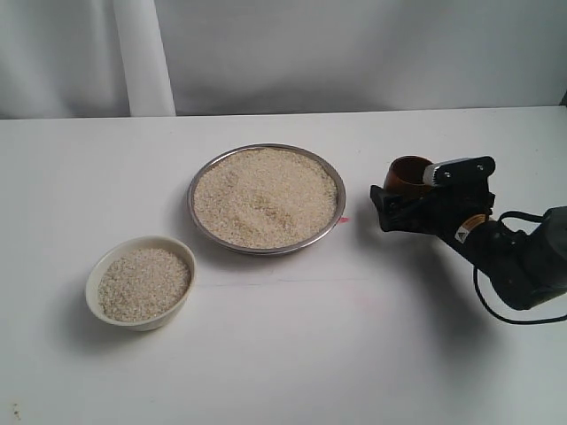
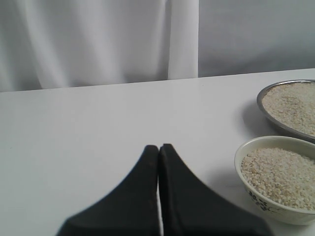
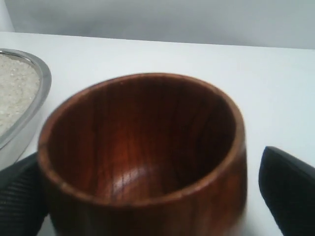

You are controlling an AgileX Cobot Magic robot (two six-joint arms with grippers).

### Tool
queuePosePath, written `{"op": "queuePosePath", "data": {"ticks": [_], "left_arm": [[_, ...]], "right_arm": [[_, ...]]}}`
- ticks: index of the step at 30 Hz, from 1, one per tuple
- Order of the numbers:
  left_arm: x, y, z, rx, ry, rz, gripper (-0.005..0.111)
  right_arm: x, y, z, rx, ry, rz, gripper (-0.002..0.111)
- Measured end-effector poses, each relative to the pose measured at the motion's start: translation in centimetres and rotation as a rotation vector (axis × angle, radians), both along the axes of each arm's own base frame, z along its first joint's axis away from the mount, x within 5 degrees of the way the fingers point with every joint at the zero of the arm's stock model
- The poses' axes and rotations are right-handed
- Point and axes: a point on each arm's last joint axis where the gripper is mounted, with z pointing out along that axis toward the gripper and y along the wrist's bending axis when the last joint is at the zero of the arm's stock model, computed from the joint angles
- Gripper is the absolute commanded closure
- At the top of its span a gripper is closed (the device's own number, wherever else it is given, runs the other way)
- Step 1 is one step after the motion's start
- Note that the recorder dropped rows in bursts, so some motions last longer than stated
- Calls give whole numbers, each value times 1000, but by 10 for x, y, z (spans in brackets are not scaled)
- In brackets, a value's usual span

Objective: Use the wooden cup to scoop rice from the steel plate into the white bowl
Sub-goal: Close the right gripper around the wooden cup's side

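The right end effector (image 3: 153,194) straddles the upright, empty wooden cup (image 1: 409,173), jaws released, with a gap showing at one finger. The steel plate (image 1: 266,251) of rice (image 1: 266,197) lies just beside the cup, toward the white bowl (image 1: 133,320). The left end effector (image 2: 158,151) is clenched on nothing near the bowl. The cup's base is hidden.

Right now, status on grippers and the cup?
Left gripper shut, over bare table. Right gripper open, jaws either side of the upright, empty wooden cup. Rice heaped on steel plate, some in white bowl. Nothing between cup and plate.
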Motion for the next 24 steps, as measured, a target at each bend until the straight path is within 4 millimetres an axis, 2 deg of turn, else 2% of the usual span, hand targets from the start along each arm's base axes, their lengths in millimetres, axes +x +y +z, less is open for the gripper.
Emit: {"op": "queuePosePath", "data": {"ticks": [20,24], "left_arm": [[0,0,0,0,0,0,107],[0,0,0,0,0,0,107]], "right_arm": [[4,-2,0,2,-2,-8,3],[11,0,2,-5,-10,3,3]]}}
